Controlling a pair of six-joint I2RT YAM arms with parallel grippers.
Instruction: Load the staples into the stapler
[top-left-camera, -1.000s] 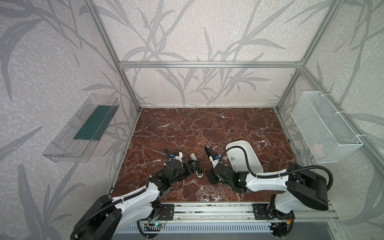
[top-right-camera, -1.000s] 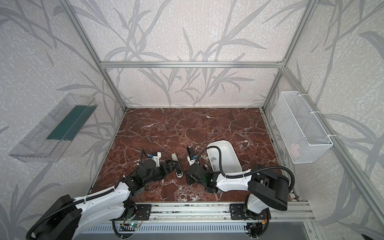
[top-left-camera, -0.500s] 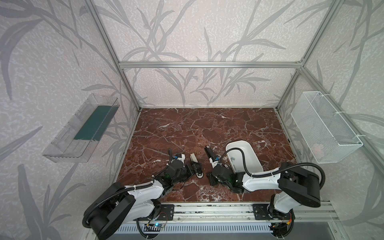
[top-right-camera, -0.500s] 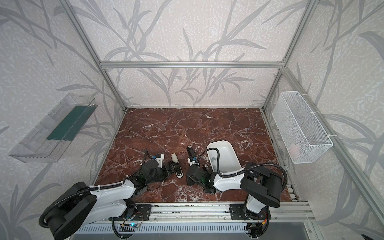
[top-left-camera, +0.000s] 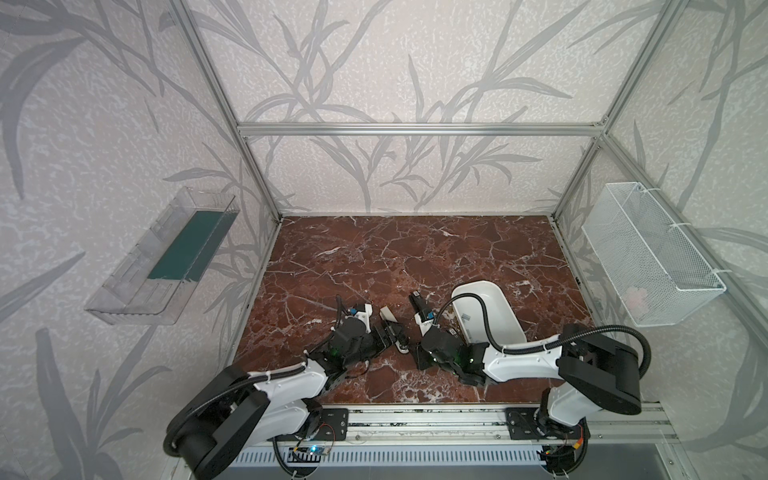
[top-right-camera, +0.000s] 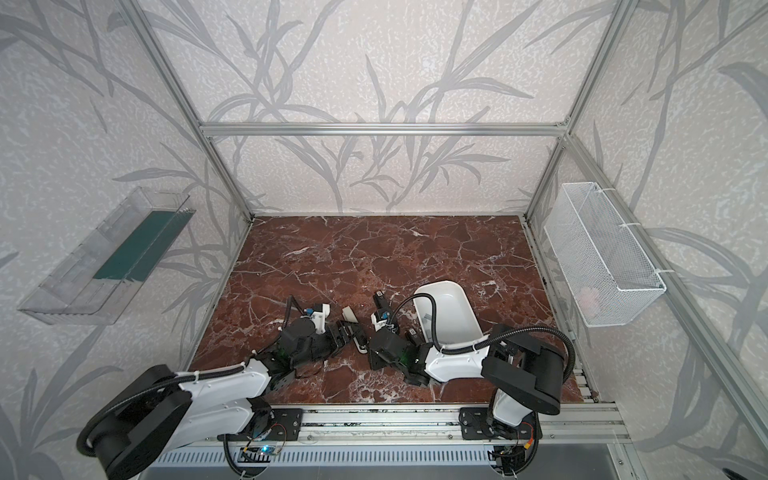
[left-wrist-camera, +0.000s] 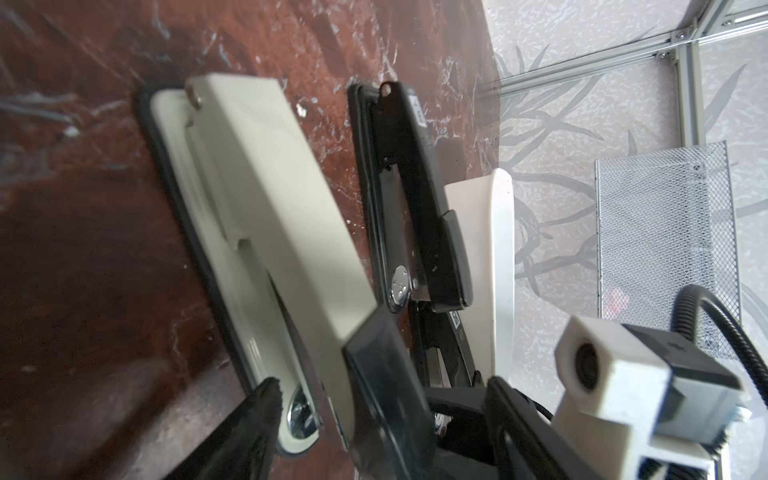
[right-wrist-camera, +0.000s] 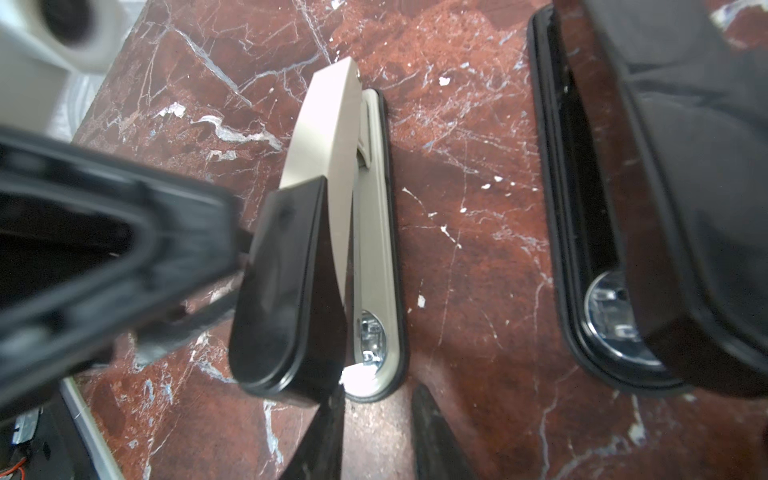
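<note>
Staples (top-left-camera: 465, 316), probably light, brittle strips best pinched across their long sides, lie in the white tray (top-left-camera: 476, 283), well apart from the right gripper (right-wrist-camera: 376, 395) fingers, which are narrowly parted (pinching anything, I cannot tell), while the left gripper (left-wrist-camera: 384, 384) fingers spread around the cream stapler (left-wrist-camera: 266, 174).

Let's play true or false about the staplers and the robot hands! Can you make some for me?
1. Three staplers are on the table, a cream stapler and two black staplers. True.
2. The white tub hangs on the wall. False: it sits on the table; the wire basket hangs on the wall.
3. The left hand has a finger on each side of the cream stapler's front end. True.
4. The cream stapler's top is pressed flat on its base. False: the top is lifted.
</note>
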